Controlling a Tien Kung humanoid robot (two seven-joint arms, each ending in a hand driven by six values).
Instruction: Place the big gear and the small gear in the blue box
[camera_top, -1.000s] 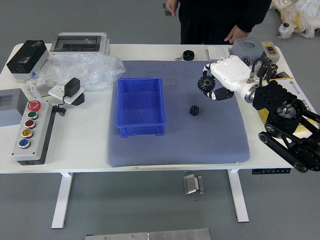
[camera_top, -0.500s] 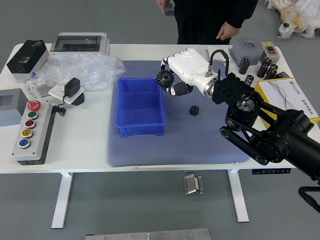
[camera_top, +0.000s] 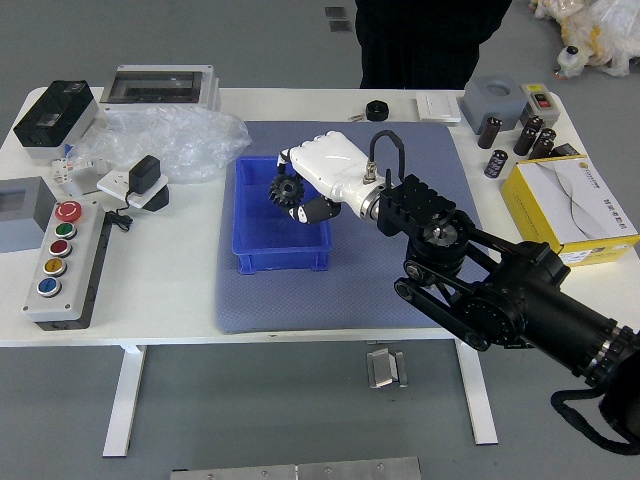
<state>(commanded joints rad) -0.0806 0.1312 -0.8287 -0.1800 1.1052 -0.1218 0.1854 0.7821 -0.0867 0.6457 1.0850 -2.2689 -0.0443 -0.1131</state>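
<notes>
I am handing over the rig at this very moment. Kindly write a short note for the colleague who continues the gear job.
Right hand: grips the big gear above the blue box.
Left hand: out of view.
Small gear: not visible; possibly hidden behind the right hand or arm.
Done: big gear picked up and over the box, not released.
Left: release it inside, then locate the small gear and, if it is outside, box it too.

The box (camera_top: 285, 262) in the middle is bright blue, the mat (camera_top: 350, 295) gray-blue. Left side buttons (camera_top: 68, 211) are red, green, yellow and blue. The carton (camera_top: 562, 190) at right is yellow and white.
</notes>
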